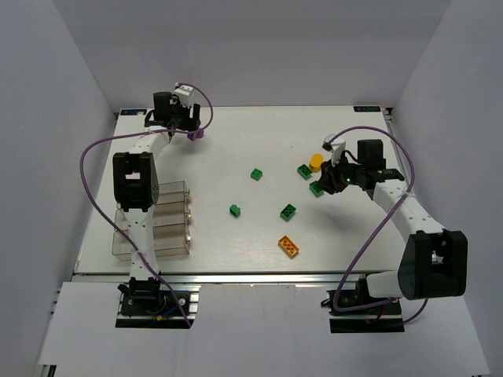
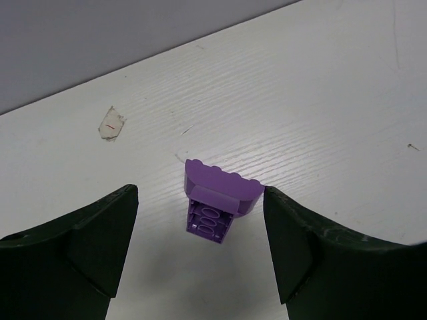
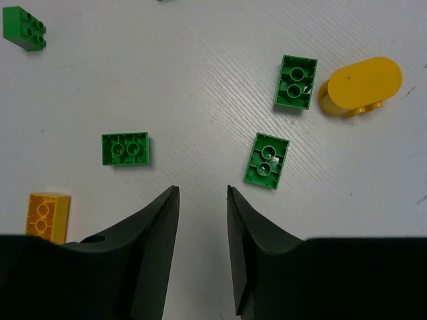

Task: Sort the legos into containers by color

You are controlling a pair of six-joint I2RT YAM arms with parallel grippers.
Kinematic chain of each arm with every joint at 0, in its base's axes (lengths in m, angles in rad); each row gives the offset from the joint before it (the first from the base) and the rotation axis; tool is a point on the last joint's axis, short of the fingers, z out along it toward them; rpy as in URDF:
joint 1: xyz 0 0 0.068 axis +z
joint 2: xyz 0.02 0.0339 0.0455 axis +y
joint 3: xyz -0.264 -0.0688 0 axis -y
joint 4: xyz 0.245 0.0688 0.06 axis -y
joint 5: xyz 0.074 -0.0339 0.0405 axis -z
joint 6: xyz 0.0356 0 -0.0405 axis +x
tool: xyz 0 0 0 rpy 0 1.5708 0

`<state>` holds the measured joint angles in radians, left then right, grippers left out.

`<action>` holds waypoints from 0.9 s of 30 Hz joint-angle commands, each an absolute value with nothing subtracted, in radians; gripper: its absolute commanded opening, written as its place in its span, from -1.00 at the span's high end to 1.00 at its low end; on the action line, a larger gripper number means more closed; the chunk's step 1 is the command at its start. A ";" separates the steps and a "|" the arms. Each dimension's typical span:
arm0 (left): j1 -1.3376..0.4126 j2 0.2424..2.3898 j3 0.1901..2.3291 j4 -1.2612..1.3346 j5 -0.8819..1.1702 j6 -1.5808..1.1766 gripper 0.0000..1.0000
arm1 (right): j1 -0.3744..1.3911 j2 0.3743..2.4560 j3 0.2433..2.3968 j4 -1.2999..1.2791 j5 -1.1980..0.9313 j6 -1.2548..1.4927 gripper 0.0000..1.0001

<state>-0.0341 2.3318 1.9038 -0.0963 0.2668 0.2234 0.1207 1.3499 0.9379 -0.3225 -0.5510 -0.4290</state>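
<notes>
Wide apart, the fingers of my left hand (image 2: 200,203) flank a purple studded plastic brick (image 2: 217,200) tipped over on the white surface (image 1: 259,133), far left. My right hand (image 3: 203,200), narrowly open and empty, hovers by a green studded brick (image 3: 267,161) near a rounded yellow block (image 3: 360,85). Clear plastic bins (image 1: 169,216) sit near-left.

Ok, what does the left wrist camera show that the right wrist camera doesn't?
Only the left wrist: the purple brick between the fingers of the open left gripper, and a torn patch on the surface. Only the right wrist: four green bricks, a yellow rounded block and an orange-yellow brick, beyond the right gripper. Both: the white table.
</notes>
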 commanded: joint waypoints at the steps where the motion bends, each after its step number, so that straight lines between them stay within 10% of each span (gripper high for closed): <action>1: -0.023 2.342 1.940 -0.086 0.373 0.221 -0.69 | 0.124 1.364 0.996 -0.314 -0.552 -0.423 0.18; 27: 0.037 2.402 1.885 0.012 0.564 0.219 -0.64 | 0.121 1.394 1.031 -0.361 -0.540 -0.469 0.08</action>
